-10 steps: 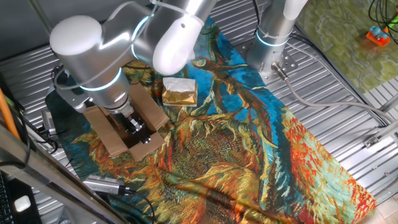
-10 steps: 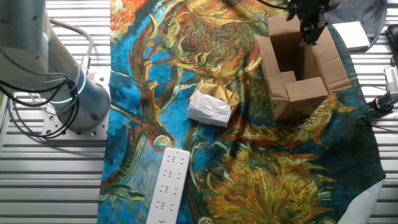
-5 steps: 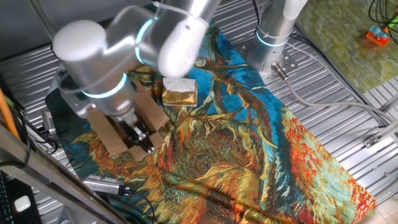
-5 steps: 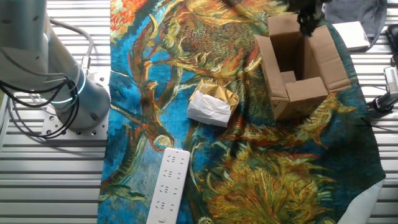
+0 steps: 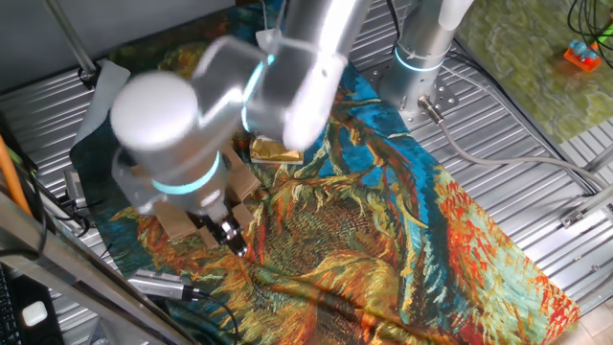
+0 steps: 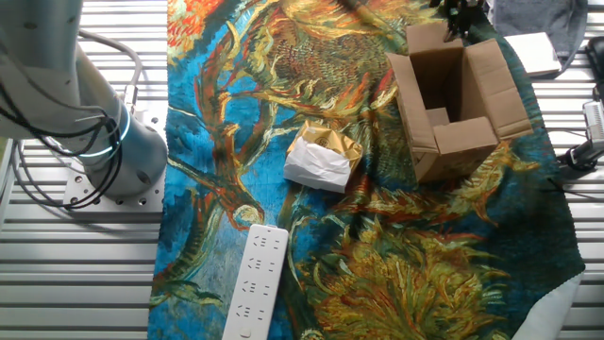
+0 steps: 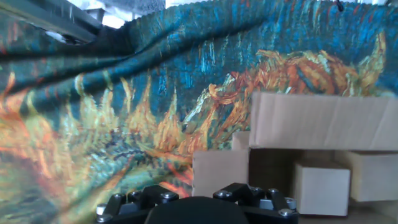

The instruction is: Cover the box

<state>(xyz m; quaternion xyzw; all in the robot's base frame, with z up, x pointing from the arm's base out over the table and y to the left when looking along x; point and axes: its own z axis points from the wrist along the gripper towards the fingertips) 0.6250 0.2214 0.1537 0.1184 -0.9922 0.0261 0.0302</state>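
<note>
The box is sitting upright on the colourful painted cloth near one corner of the tabletop, top open, all four flaps standing up or splayed outward. In the hand view the box is filling the lower right, with one flap raised toward the camera and small cardboard cubes showing inside.

The pincer is hanging at the end of the arm's blurred wrist, just beside the box on the side toward the middle of the cloth, well above the fabric. In the other fixed view only the dark tip of the pincer is peeking in at the top edge, above the box's far flap. The fingers are spread, though hard to see: motion blur in one fixed view, cropped in the other. Nothing visibly between them.

The gold-and-white packet is lying on the cloth near the box, apart from it. A white power strip is resting on the cloth well apart from the box. The arm's base is standing beside the cloth edge.
</note>
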